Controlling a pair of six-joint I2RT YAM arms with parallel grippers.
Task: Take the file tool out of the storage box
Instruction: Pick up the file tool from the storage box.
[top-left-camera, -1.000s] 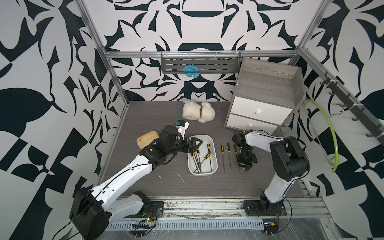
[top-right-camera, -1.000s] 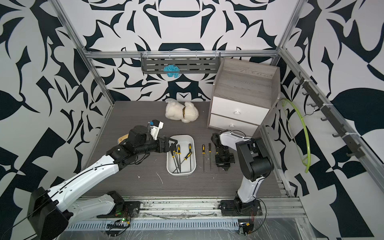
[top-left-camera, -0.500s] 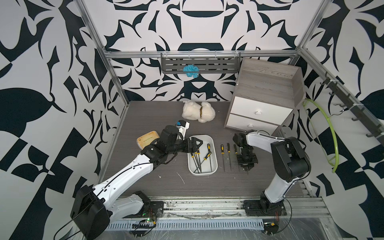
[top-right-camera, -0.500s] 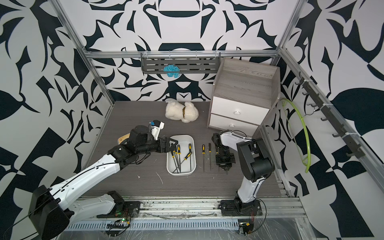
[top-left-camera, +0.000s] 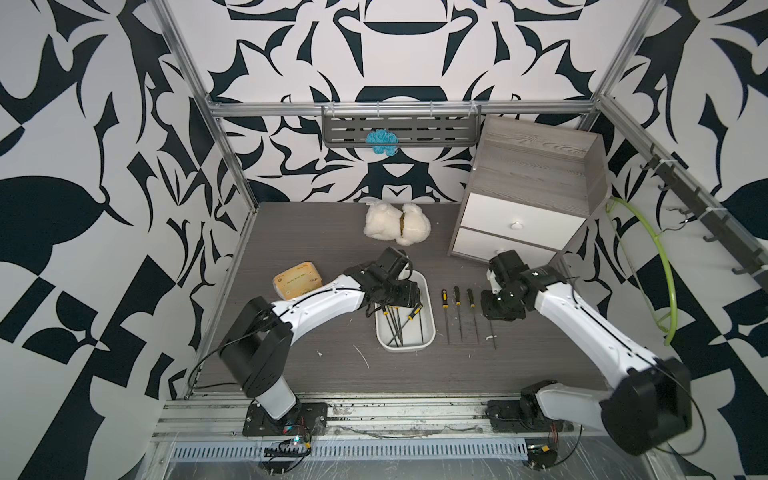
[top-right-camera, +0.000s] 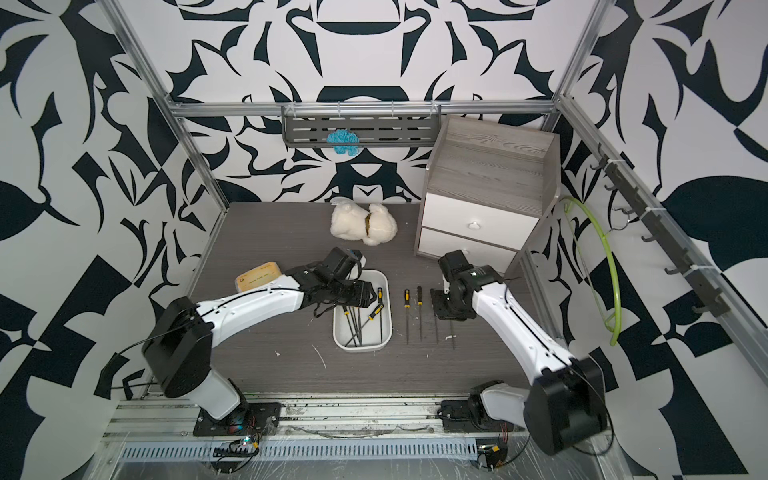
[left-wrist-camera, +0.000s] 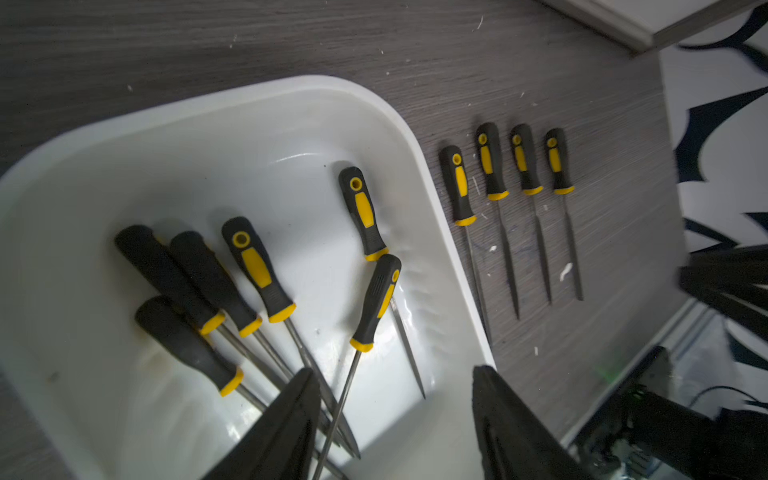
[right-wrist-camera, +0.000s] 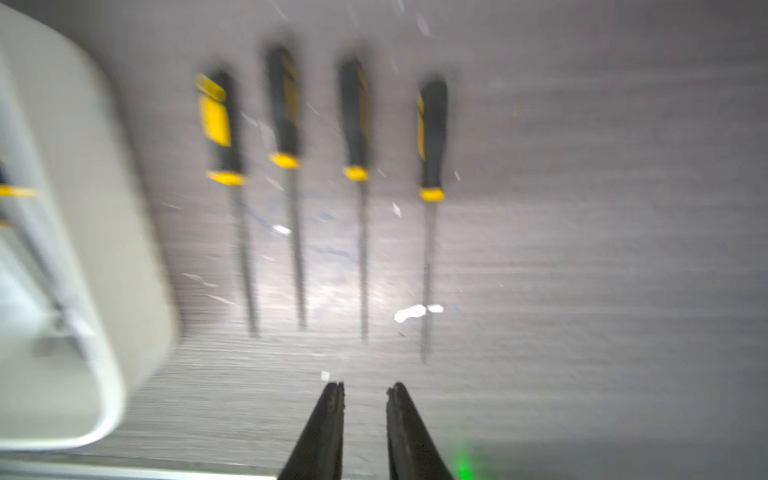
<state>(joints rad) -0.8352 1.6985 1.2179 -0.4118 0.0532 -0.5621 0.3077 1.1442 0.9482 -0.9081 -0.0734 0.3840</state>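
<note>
Four black-and-yellow-handled files (left-wrist-camera: 490, 166) lie in a row on the dark grey wood-grain tabletop (top-left-camera: 316, 241), just beside the shallow white plastic storage box (left-wrist-camera: 415, 137). Black-and-white patterned walls (top-left-camera: 104, 124) close us in. Six loose files (left-wrist-camera: 257, 270) sit inside the box, and we see the left gripper (left-wrist-camera: 392, 372) above them, fingers apart, nothing between. The right gripper (right-wrist-camera: 365, 386) hangs near the row's tips, fingers narrowly parted, empty. Its wrist view is smeared, and from above it hides one handle.

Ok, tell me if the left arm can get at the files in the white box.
Probably yes: the left gripper hangs over the open storage box, jaws apart and empty, nothing covering the files.
</note>
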